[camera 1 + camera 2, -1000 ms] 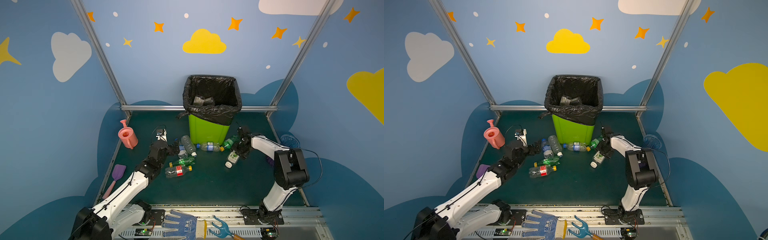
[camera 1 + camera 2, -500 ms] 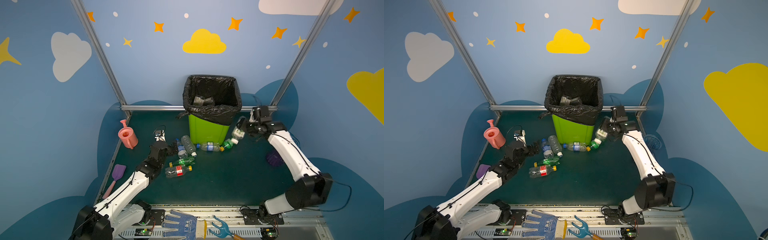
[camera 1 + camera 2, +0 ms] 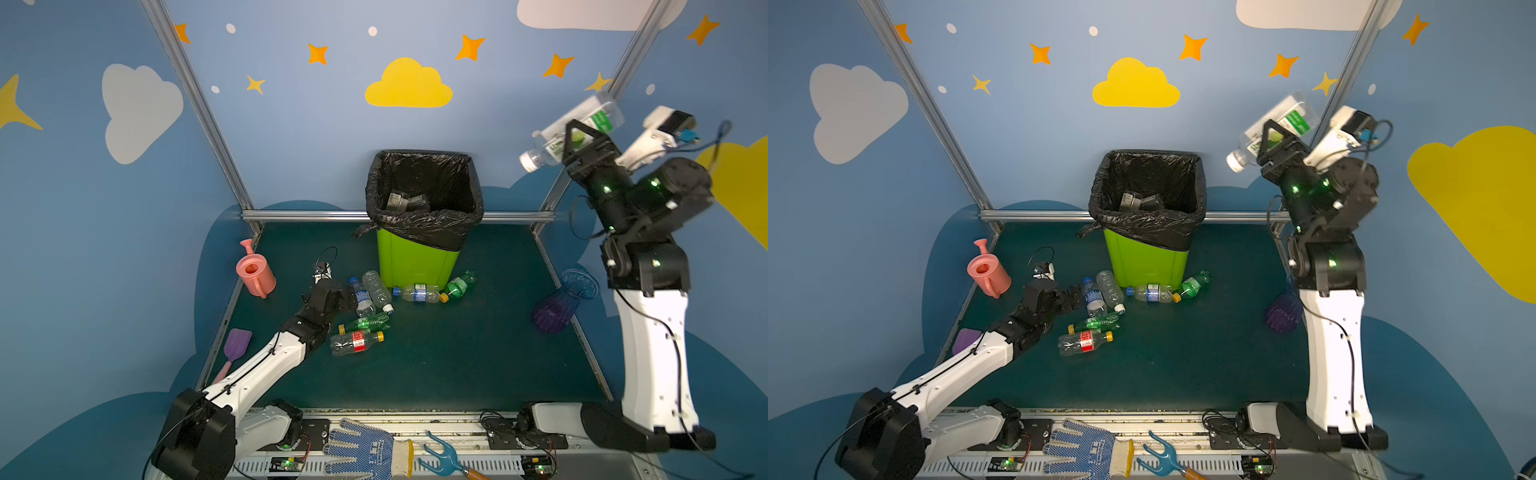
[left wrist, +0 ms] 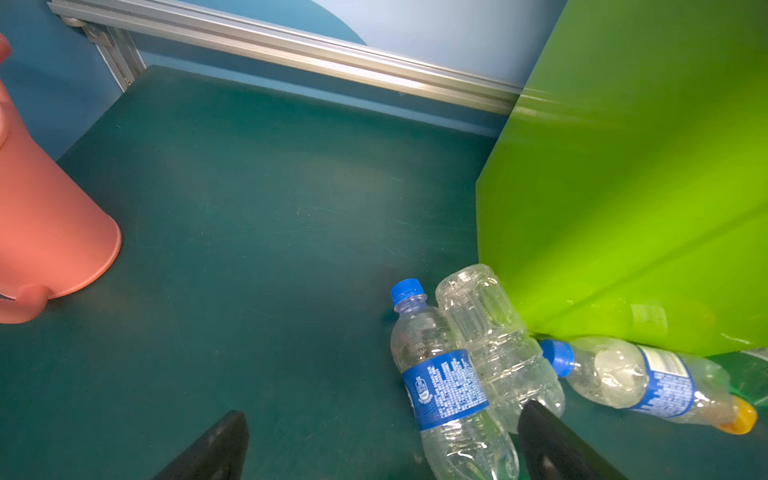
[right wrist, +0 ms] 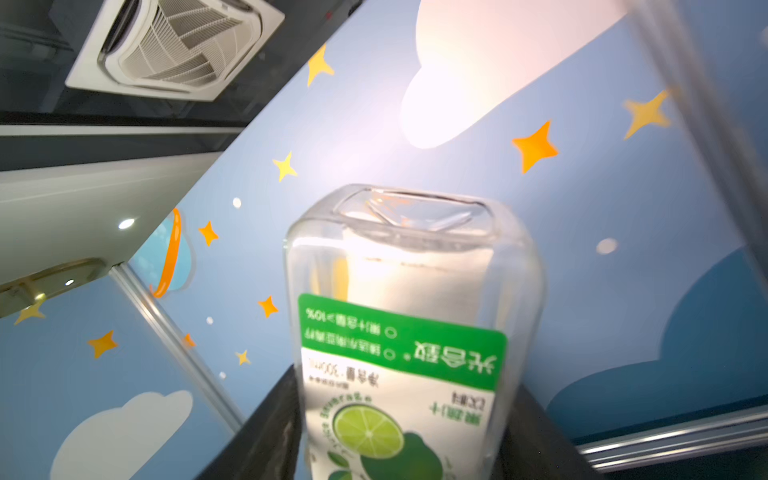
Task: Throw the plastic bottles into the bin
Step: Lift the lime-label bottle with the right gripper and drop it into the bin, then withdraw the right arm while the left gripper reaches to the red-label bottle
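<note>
Status: early-to-mid run, most of the work is left.

Right gripper [image 3: 575, 139] is clamped on a clear lime-label bottle [image 3: 598, 118]. It is held high, well above the bin [image 3: 415, 262] and off to its right, not over the opening, so that one isn't dropped yet. Its cap end tilts down toward the bin side.

Inside the black liner a couple of dark shapes [image 3: 405, 201] show; can't tell whether they're bottles.

Six bottles lie on the tabletop [image 3: 457, 365]:
- blue-label bottle [image 4: 446, 390] and plain clear bottle [image 4: 494, 345], touching side by side near the bin's corner
- blue-cap bottle [image 3: 415, 293] against the bin's foot, with a green bottle [image 3: 459, 284] just beside it
- yellow-cap green bottle [image 3: 365, 323] and red-label bottle [image 3: 355, 343], nearer the front

Left gripper [image 4: 382, 432] is low, jaws wide apart with the blue-label bottle between them — nothing gripped.

My read: one in the air, one lined up, five more after that.
</note>
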`<state>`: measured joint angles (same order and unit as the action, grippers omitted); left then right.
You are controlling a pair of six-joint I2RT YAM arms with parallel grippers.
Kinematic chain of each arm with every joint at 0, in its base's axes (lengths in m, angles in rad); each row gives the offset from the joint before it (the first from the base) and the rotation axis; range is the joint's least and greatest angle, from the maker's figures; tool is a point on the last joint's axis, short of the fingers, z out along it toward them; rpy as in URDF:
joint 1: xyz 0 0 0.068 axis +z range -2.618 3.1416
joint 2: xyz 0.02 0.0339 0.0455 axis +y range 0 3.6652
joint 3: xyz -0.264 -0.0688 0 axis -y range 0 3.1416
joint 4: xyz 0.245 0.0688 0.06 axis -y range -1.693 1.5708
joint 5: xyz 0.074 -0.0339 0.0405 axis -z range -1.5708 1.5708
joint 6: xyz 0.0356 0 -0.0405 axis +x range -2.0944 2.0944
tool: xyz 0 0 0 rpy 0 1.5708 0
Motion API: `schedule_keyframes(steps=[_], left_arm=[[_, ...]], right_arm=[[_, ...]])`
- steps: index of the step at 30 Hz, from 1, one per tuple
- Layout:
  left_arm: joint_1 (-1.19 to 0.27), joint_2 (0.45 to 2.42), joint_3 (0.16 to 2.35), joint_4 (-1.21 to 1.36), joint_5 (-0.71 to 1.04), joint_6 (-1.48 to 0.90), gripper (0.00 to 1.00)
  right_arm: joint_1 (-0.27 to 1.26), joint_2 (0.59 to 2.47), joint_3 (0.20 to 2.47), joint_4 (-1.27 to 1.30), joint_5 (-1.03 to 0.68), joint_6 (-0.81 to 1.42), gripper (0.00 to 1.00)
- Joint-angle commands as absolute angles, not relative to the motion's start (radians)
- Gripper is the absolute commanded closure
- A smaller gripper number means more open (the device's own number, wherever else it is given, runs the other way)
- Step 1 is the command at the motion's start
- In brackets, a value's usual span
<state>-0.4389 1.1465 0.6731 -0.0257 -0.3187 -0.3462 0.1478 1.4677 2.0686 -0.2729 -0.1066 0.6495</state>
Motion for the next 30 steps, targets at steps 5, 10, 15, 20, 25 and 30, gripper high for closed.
schedule_keyframes(steps=[5, 10, 15, 20, 25, 30], left_arm=[[-0.436, 1.109, 0.728, -0.145, -0.335, -0.443, 0.0], [-0.436, 1.026, 0.735, -0.248, -0.385, -0.61, 0.0], [-0.437, 0.938, 0.731, -0.398, -0.393, -0.862, 0.0], [-0.438, 0.852, 0.706, -0.51, -0.378, -1.066, 0.0], [-0.441, 0.79, 0.672, -0.598, -0.286, -1.243, 0.0], [-0.472, 0.804, 0.646, -0.676, -0.21, -1.385, 0.0]], right_arm=[[0.261, 1.982, 2.723, -0.767, -0.358, 0.546, 0.17], [0.281, 1.695, 2.367, -0.456, -0.248, 0.532, 0.05], [0.261, 1.423, 1.996, -0.285, -0.171, 0.534, 0.02], [0.174, 1.266, 1.733, -0.237, -0.191, 0.557, 0.02], [0.059, 1.128, 1.419, -0.203, -0.212, 0.635, 0.02], [-0.023, 1.042, 1.144, -0.221, -0.226, 0.686, 0.02]])
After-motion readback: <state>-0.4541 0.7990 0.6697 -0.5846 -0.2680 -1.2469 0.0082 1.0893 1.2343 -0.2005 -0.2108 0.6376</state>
